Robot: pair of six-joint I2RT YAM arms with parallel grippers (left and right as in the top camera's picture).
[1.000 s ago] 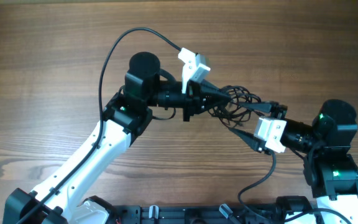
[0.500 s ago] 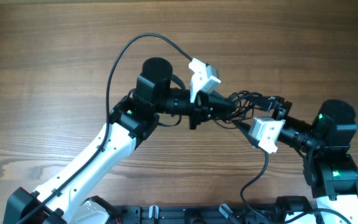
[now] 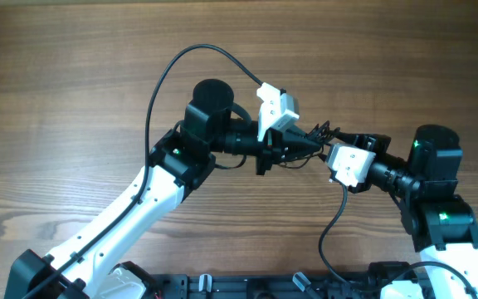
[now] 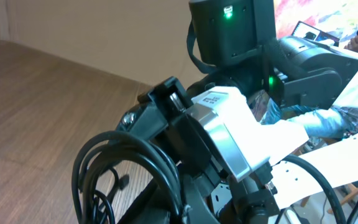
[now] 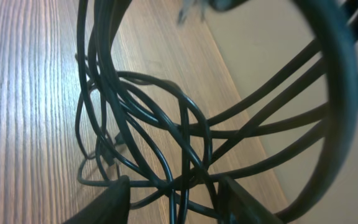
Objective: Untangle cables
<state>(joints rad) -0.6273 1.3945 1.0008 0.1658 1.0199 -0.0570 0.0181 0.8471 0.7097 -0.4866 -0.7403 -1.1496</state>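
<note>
The cables [image 3: 323, 131] are a small black tangle held off the table between my two grippers at centre right. My left gripper [image 3: 311, 143] reaches in from the left and is shut on the cables, whose loops [image 4: 126, 158] arch up over its fingers [image 4: 143, 208] in the left wrist view. My right gripper [image 3: 327, 150] comes in from the right, almost tip to tip with the left one. In the right wrist view it [image 5: 176, 202] is open, its two dark fingertips [image 5: 114, 200] apart, with several crossing cable strands [image 5: 185, 130] running between them.
The wooden table [image 3: 73, 75] lies below. The left arm's thicker black wire [image 3: 173, 66] arcs over its wrist, and the right arm's wire [image 3: 332, 228] hangs under its white camera block [image 3: 348, 164]. The right arm's body [image 4: 229, 37] fills the left wrist view.
My right gripper has swung down to meet the left gripper, and its jaws have narrowed around the strands. The left gripper moved right with the cables, which are now bunched tighter.
</note>
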